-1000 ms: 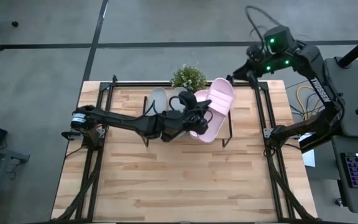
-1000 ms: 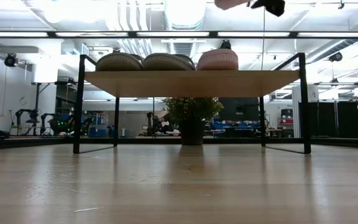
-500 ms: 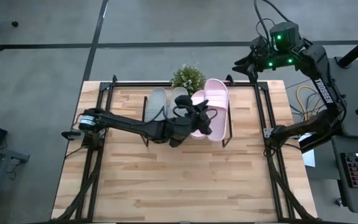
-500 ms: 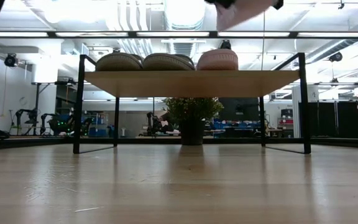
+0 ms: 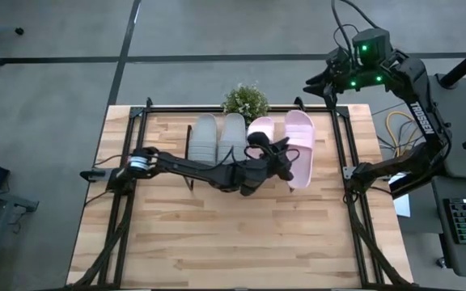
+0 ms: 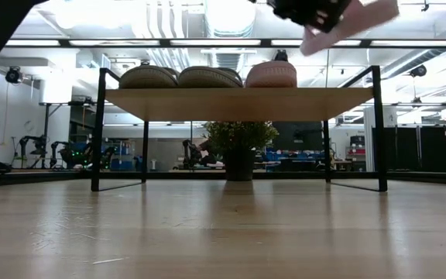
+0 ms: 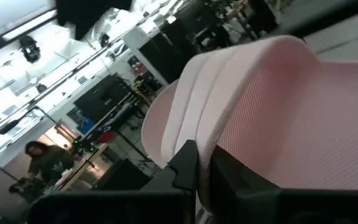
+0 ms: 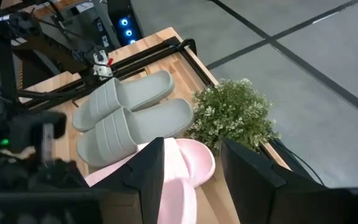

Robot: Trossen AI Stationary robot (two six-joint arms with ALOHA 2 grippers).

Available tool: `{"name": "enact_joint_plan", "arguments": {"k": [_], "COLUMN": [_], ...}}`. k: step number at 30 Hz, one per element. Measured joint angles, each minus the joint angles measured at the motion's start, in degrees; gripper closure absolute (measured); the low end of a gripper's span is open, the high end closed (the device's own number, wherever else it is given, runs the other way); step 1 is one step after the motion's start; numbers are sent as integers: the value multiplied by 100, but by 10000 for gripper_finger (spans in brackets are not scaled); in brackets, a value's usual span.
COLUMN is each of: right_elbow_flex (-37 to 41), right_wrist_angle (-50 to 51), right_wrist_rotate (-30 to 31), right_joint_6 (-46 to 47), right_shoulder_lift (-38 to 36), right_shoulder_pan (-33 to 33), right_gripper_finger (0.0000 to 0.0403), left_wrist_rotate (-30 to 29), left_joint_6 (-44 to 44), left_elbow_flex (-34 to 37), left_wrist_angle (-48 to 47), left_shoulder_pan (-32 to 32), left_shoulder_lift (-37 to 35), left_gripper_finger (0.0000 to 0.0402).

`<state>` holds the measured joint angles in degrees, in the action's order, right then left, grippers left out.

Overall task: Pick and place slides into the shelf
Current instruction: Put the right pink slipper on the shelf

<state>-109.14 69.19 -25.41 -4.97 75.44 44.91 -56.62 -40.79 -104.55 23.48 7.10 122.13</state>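
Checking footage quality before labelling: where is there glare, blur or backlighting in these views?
Low view: bright ceiling lights backlight the shelf, and the held pink slide looks smeared. Left wrist view: that slide fills the frame, the room behind soft. High view: even light, the left pincer sharp.

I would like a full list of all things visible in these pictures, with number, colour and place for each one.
grey-green slides: 2, grey-green, side by side on the shelf's left part.
pink slide on shelf: 1, pale pink, on the shelf right of the grey-green pair.
held pink slide: 1, pale pink, in the air above the shelf's right end, tilted.
shelf: 1, light wood top, black legs, at the table's far side.
plant: 1, green, in a dark pot behind the shelf.
table: 1, light wood.
person: 1, dark clothes, in the room behind.
left gripper: 1, dark, shut on the held pink slide.
right gripper: 1, dark, open, raised behind the table's far right corner.
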Motion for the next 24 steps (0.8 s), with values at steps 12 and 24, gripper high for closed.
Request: {"name": "enact_joint_plan", "arguments": {"k": [12, 24], "right_elbow_flex": [4, 4], "right_wrist_angle": [0, 2], "right_wrist_rotate": [-2, -2], "right_joint_6": [-22, -17], "right_shoulder_lift": [0, 0], "right_shoulder_pan": [0, 0], "right_gripper_finger": [259, 259], "left_wrist_rotate": [65, 362], "left_joint_6": [212, 863], "left_elbow_flex": [0, 1], "left_wrist_angle": [-526, -1254], "left_shoulder_pan": [-54, -166], "left_shoulder_lift": [149, -60], "left_gripper_finger": [401, 401]}}
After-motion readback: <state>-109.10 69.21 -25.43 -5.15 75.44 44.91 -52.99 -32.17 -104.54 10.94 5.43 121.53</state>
